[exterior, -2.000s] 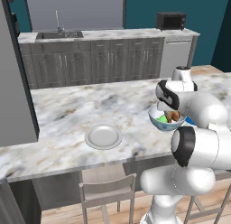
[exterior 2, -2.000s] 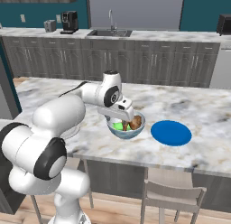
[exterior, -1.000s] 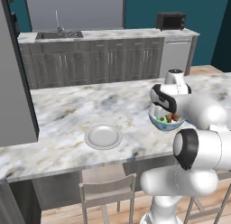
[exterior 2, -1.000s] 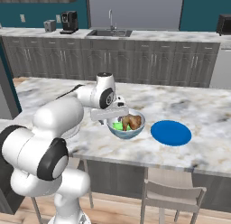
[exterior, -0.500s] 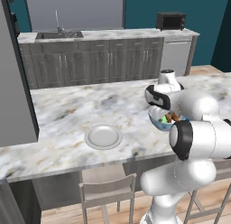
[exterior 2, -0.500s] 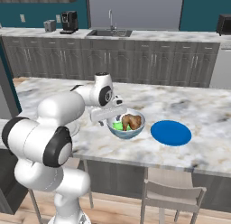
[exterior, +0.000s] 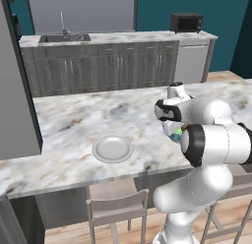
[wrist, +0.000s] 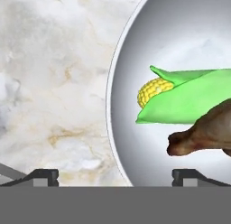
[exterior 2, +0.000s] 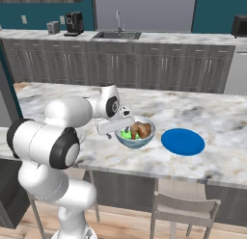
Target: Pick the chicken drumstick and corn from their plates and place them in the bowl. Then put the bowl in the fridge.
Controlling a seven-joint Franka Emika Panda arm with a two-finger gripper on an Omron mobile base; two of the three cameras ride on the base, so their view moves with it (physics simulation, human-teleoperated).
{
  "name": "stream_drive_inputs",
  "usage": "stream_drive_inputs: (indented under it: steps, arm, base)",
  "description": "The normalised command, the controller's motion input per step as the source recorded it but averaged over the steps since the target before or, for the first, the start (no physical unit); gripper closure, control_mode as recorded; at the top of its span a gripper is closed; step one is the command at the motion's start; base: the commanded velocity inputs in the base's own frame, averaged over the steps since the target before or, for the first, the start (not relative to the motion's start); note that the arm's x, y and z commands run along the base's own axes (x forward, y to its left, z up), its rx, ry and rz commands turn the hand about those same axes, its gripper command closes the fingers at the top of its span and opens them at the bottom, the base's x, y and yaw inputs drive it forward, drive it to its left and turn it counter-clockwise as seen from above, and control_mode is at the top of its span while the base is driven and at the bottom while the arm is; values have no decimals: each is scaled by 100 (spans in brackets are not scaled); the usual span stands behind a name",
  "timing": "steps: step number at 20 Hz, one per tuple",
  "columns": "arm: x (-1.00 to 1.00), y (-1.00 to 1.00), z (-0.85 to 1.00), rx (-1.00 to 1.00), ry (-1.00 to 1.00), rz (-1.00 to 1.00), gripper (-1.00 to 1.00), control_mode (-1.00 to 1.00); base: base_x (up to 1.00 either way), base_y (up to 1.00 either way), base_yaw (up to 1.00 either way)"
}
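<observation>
On the marble counter (exterior 2: 202, 112) sits the bowl (exterior 2: 135, 137), and both foods are inside it now. From the hand view I see the corn (wrist: 189, 94) lying at about 3 o'clock, with the chicken drumstick (wrist: 205, 133) just under it at 4 o'clock, touching it. My gripper (wrist: 115, 175) hangs over the bowl's left rim, one tip outside and one tip inside. The jaws are spread wide and hold nothing. I think the bowl is smooth and slippery, stiff, and a bit heavy with food in it. I would pinch the rim wall right there. If it tips, the food could roll out. The blue plate (exterior 2: 182, 141) lies just beside the bowl at 3 o'clock. The white plate (exterior: 112, 149) is well apart.
</observation>
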Motion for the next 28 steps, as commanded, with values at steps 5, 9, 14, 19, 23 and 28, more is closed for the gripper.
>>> stream_drive_inputs:
  steps: [5, 9, 14, 19, 23, 28]
  arm:
    - [3, -3, -29, 0, -1, 0, -100, -100]
    - [0, -6, -26, 0, -2, 0, -100, -100]
    - [4, -9, -19, 0, -1, 0, -100, -100]
    - [4, -9, -9, 0, -4, 1, -100, -100]
    - [0, -2, -7, 0, -6, 2, 100, -100]
    - [-1, -2, -8, 1, -7, 4, 100, -100]
  base:
    - [0, 0, 0]
    - [0, 0, 0]
    - [0, 0, 0]
    - [0, 0, 0]
    - [0, 0, 0]
    - [0, 0, 0]
